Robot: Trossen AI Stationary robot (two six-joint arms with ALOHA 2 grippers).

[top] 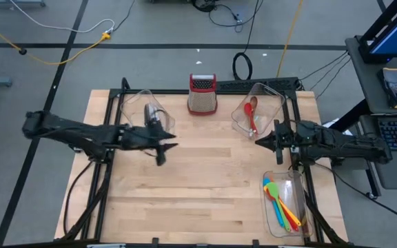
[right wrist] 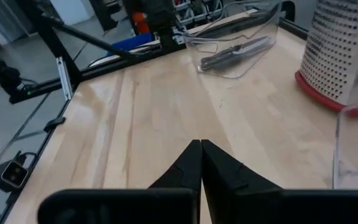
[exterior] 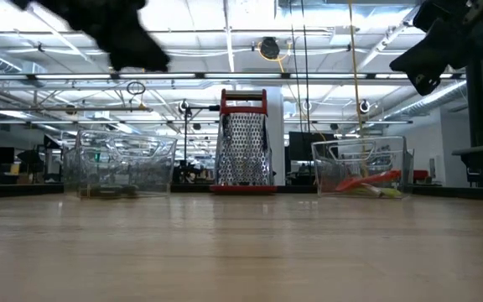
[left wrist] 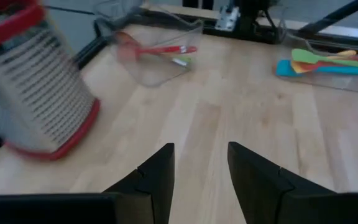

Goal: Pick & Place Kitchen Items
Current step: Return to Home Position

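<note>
High view looks down on both arms stretched over the wooden table (top: 198, 193), their tips turned toward each other and well apart. The left pincer (top: 165, 146) is spread. In the left wrist view its two dark fingers (left wrist: 157, 174) stand apart with bare board between them and nothing held. The right pincer (top: 259, 142) is pressed together. In the right wrist view its fingers (right wrist: 186, 165) meet along a single seam, and nothing is caught there. In the low view both pincers hang clear above the board and touch nothing.

The task's things all lie in clear bins, except the grater. Black-handled knives (top: 150, 115) rest in the knife bin (top: 142, 92), just beside the left pincer on its far-edge side. Ahead of that pincer, also toward the far edge, the red-topped grater (top: 202, 95) stands upright between the two far bins. A red spoon (top: 251, 116) lies in the spoon bin (top: 269, 89), just beside the right pincer on its far-edge side. The spatulas (top: 281, 203), green, blue, orange and yellow among them, lie bunched in the spatula bin (top: 296, 180). That bin sits behind the right pincer's tips, beside its arm on the near-edge side.
</note>
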